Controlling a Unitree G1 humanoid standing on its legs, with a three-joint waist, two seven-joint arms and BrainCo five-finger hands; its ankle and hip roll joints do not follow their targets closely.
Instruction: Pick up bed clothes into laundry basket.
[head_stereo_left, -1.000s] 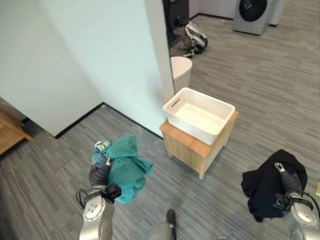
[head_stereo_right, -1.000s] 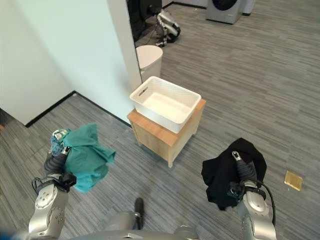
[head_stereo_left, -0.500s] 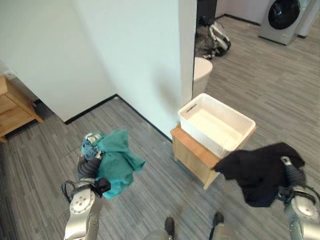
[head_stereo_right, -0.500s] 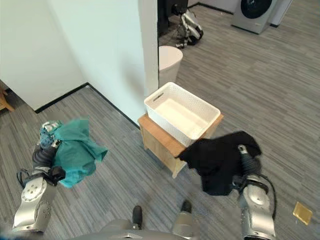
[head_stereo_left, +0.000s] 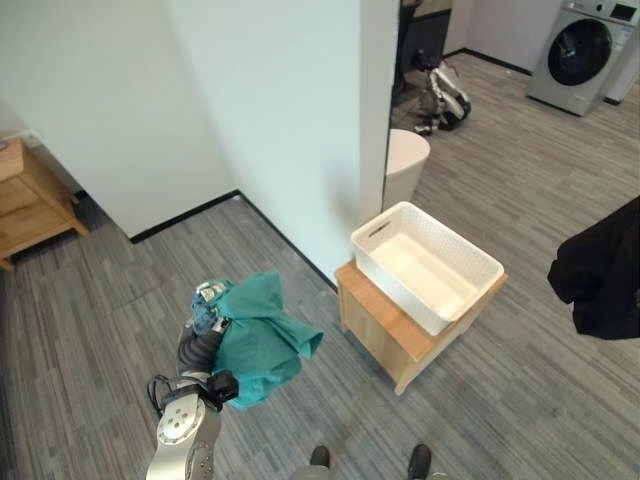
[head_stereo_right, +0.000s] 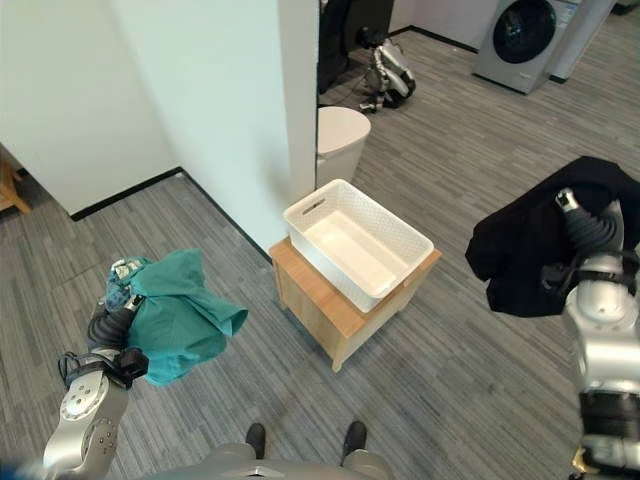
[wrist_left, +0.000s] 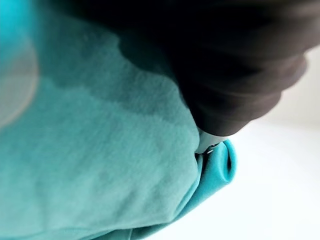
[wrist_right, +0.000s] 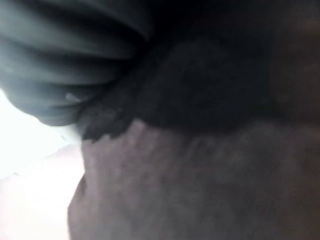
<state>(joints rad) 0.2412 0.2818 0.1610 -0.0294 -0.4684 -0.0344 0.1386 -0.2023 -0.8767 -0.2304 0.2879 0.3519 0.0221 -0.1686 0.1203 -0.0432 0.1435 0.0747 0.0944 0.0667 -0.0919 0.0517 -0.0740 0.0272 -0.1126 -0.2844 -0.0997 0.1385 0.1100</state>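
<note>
Basket (head_stereo_right: 357, 246) empty on desk (head_stereo_right: 336, 312), centre. Left hand (head_stereo_right: 116, 312) clamps teal cloth (head_stereo_right: 180, 318) at 8 o'clock; right hand (head_stereo_right: 588, 226) grips black garment (head_stereo_right: 525, 250) at 3.

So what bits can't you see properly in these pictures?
- Left hand: fingers buried in the bunched teal cloth, both eye views and left wrist view.
- Right hand: fingers wrapped in the draped black garment; in the left eye view the edge cuts the garment off.
- White perforated plastic basket: near wall hides part of its floor.

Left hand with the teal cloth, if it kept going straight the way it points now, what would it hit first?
Likely the pale wall. The left hand, wrapped in the teal cloth, points away and slightly down, well left of the white laundry basket. Depth is unclear.
</note>
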